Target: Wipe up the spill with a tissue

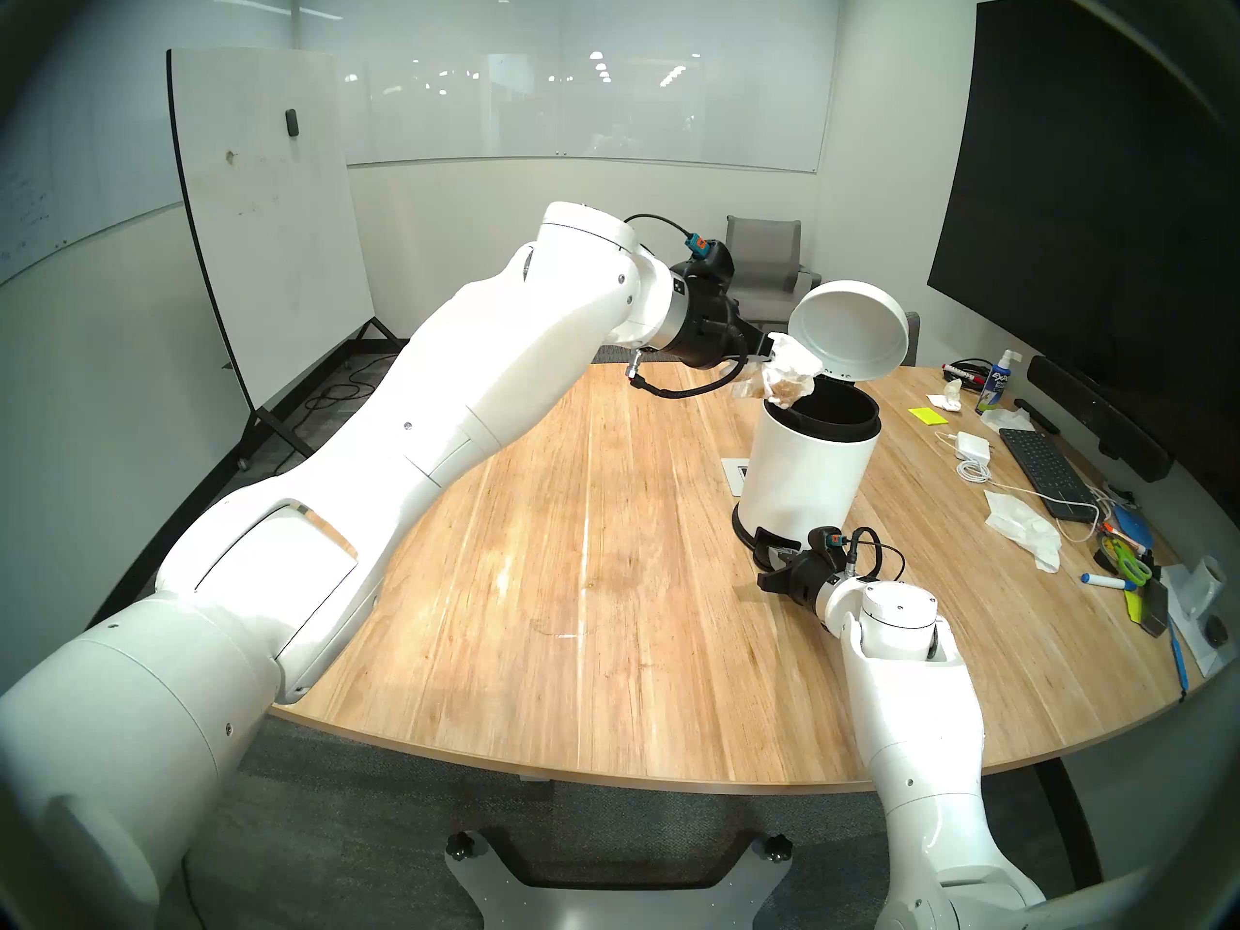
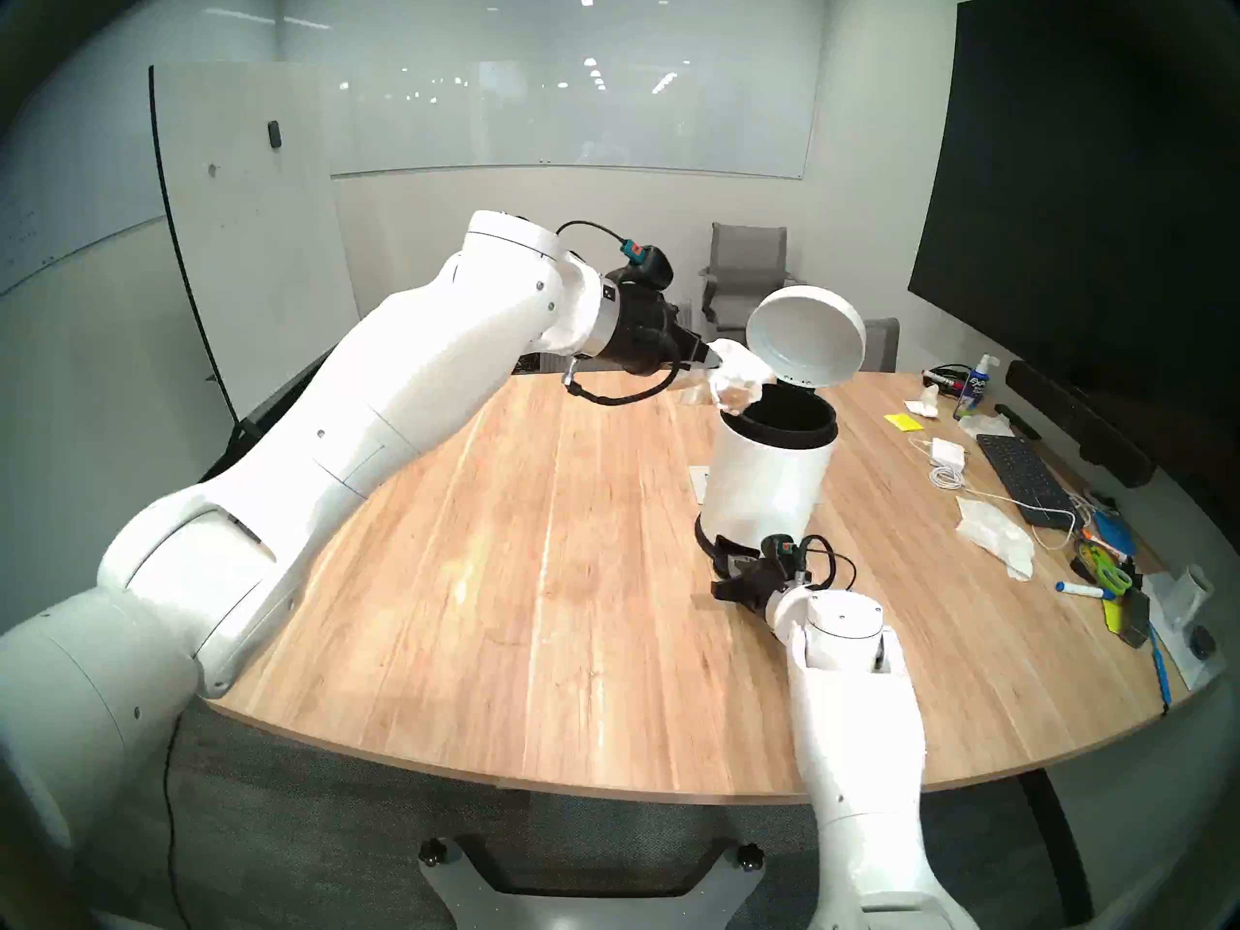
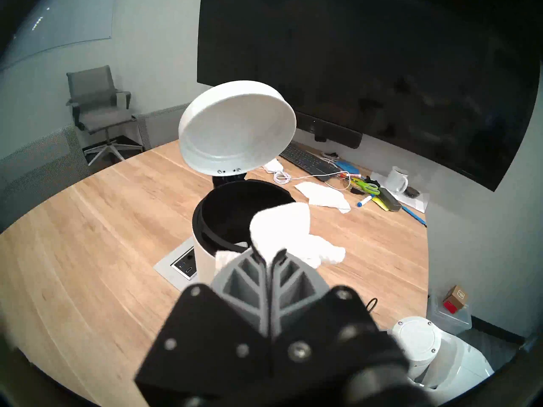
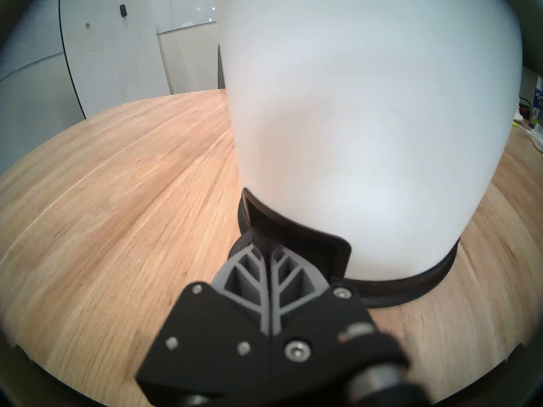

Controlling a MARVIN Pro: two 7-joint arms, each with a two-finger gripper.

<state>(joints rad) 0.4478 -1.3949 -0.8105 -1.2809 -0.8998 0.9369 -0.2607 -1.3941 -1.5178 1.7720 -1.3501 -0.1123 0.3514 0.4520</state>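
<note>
Two end effectors closed: left end effector pinches stained tissue above open bin; right end effector empty, presses pedal. "Expo" bottle on surface.

This was an office meeting room: a large wooden tabletop, a rolling whiteboard, a glass board along the wall, a big dark wall screen, a mesh office chair and a keyboard.

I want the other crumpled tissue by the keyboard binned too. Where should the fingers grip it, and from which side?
Grip the crumpled tissue at its raised middle folds, coming from above. It lies low on the table, so the side edges offer little; the keyboard and white cable crowd its far side.
</note>
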